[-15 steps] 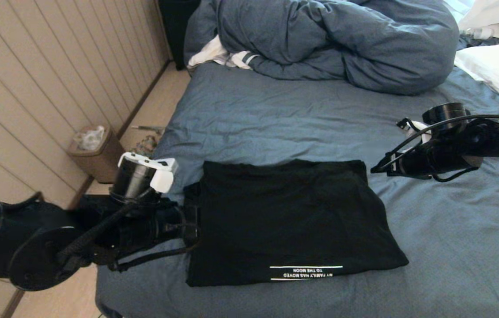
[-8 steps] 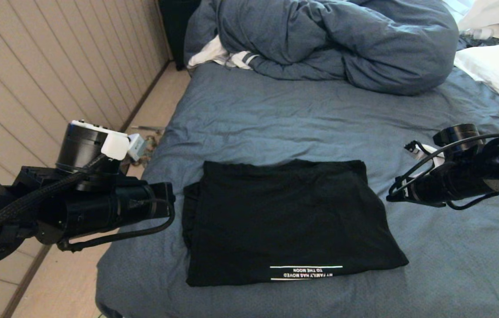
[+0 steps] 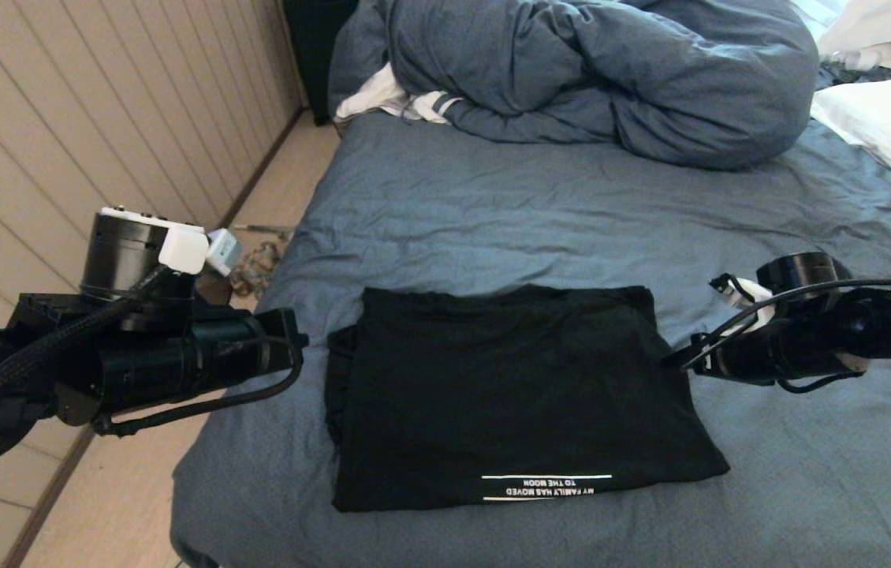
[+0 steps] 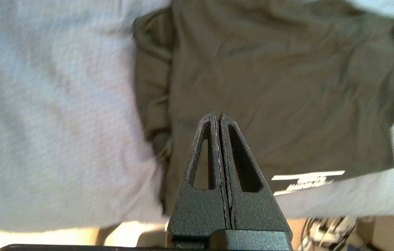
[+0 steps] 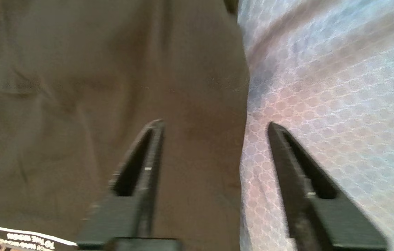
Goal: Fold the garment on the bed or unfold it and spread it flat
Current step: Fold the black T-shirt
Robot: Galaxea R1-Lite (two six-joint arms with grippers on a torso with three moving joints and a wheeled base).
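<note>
The garment (image 3: 508,394), a black T-shirt, lies folded into a rough rectangle on the bed (image 3: 493,205) near its front edge. White lettering (image 3: 546,487) shows on the near fold. My left gripper (image 3: 302,345) hovers just left of the shirt over the bed's left edge, shut with nothing in it; in the left wrist view its gripper (image 4: 217,116) points at the shirt (image 4: 270,87). My right gripper (image 3: 670,361) is low at the shirt's right edge. In the right wrist view that gripper (image 5: 214,125) is open, its jaws straddling the shirt's edge (image 5: 183,87).
A bunched blue-grey duvet (image 3: 595,71) fills the far end of the bed, with a white striped cloth (image 3: 382,99) beside it and a white pillow (image 3: 887,126) at the far right. Floor and a panelled wall (image 3: 59,118) lie to the left.
My left arm has pulled back to the left, away from the shirt's left edge, and risen. My right arm has dropped down to the shirt's right edge. The shirt has not moved.
</note>
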